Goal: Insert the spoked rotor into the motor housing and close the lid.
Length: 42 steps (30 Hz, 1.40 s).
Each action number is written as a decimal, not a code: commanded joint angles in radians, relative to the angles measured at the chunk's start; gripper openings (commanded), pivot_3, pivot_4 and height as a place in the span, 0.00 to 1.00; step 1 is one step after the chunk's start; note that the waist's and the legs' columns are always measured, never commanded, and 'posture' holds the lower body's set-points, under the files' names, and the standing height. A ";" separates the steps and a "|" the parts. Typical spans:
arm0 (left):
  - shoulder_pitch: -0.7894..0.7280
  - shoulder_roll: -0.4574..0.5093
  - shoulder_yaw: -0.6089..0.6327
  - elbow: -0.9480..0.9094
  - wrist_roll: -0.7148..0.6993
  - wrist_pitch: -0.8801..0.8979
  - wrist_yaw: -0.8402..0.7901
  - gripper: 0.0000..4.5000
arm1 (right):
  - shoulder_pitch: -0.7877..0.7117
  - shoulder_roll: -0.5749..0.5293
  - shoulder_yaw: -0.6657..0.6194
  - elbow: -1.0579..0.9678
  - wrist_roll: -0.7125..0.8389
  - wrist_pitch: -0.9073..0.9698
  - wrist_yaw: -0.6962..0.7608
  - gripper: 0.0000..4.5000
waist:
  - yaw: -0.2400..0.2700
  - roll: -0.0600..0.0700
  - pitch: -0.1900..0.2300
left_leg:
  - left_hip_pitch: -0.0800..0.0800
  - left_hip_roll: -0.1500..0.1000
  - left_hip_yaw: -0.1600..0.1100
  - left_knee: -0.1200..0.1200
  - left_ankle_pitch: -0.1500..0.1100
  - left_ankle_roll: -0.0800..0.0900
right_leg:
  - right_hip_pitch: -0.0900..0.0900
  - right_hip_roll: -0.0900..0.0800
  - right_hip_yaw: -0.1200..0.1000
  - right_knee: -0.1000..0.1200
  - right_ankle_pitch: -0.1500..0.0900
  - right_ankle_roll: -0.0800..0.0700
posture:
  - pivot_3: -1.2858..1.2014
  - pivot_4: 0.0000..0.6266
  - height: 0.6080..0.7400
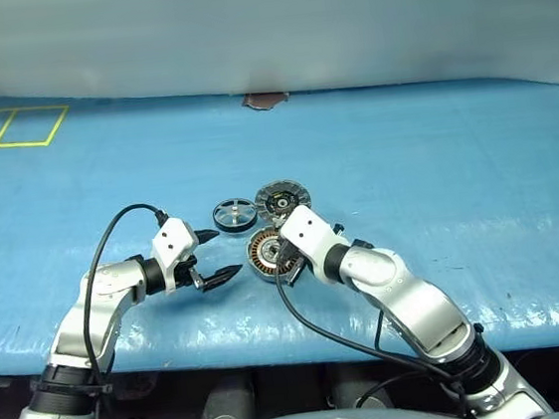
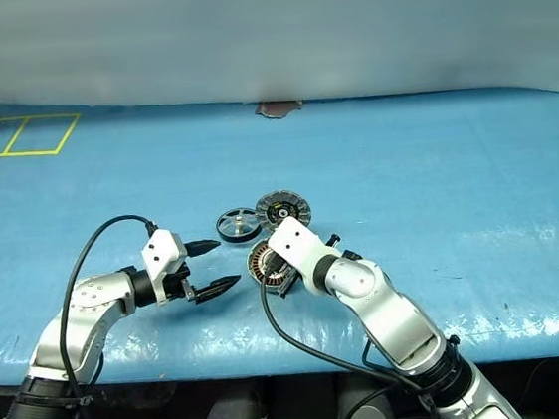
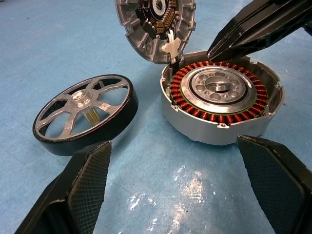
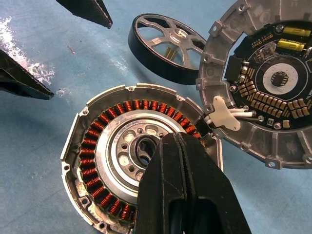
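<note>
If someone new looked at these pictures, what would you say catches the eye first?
The open motor housing with its ring of coppery windings lies on the blue table, its ribbed lid swung open beside it. The right hand, shut, hangs just above the windings. The spoked rotor lies apart, in front of the open left hand.

Lid (image 4: 263, 87) cut off at edge

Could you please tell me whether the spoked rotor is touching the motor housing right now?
Apart. The left wrist view shows blue table cover between the spoked rotor and the motor housing.
</note>
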 commanded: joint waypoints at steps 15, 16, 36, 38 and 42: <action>0.004 0.003 0.010 -0.030 0.004 -0.012 0.009 1.00 | 0.027 0.032 0.044 0.069 0.001 -0.046 -0.011 0.01 | -0.004 0.000 0.000 | 0.001 0.000 0.000 0.000 0.000 0.000 | 0.000 0.000 0.000 0.001 0.000 0.000 | 0.52 0.24 1.00; 0.004 0.004 0.010 -0.030 0.004 -0.012 0.009 1.00 | 0.029 0.034 0.043 0.074 0.002 -0.048 -0.011 0.01 | -0.004 0.000 0.000 | 0.001 0.000 0.000 0.000 0.000 0.000 | 0.000 0.000 0.000 0.001 0.000 0.000 | 0.52 0.24 1.00; -0.008 0.000 0.028 -0.014 -0.015 0.003 0.008 1.00 | -0.014 -0.028 -0.075 -0.167 0.018 0.018 -0.002 0.01 | -0.005 0.001 0.001 | 0.000 0.000 0.000 0.001 0.000 0.000 | 0.000 0.001 0.000 0.001 0.002 0.003 | 0.52 0.24 1.00; -0.006 -0.001 0.032 -0.016 -0.022 0.008 0.009 1.00 | 0.008 -0.046 -0.101 -0.183 0.023 0.022 -0.003 0.01 | -0.004 0.001 0.001 | 0.000 0.000 0.000 0.001 0.000 0.000 | 0.000 0.000 0.000 0.001 0.002 0.003 | 0.52 0.24 1.00; 0.004 -0.013 0.064 -0.029 -0.059 0.033 0.021 1.00 | 0.062 -0.081 -0.169 -0.209 0.024 0.038 -0.017 0.01 | -0.003 0.001 0.001 | 0.000 0.000 0.000 0.001 0.000 0.000 | 0.000 0.000 0.000 0.001 0.001 0.002 | 0.52 0.24 1.00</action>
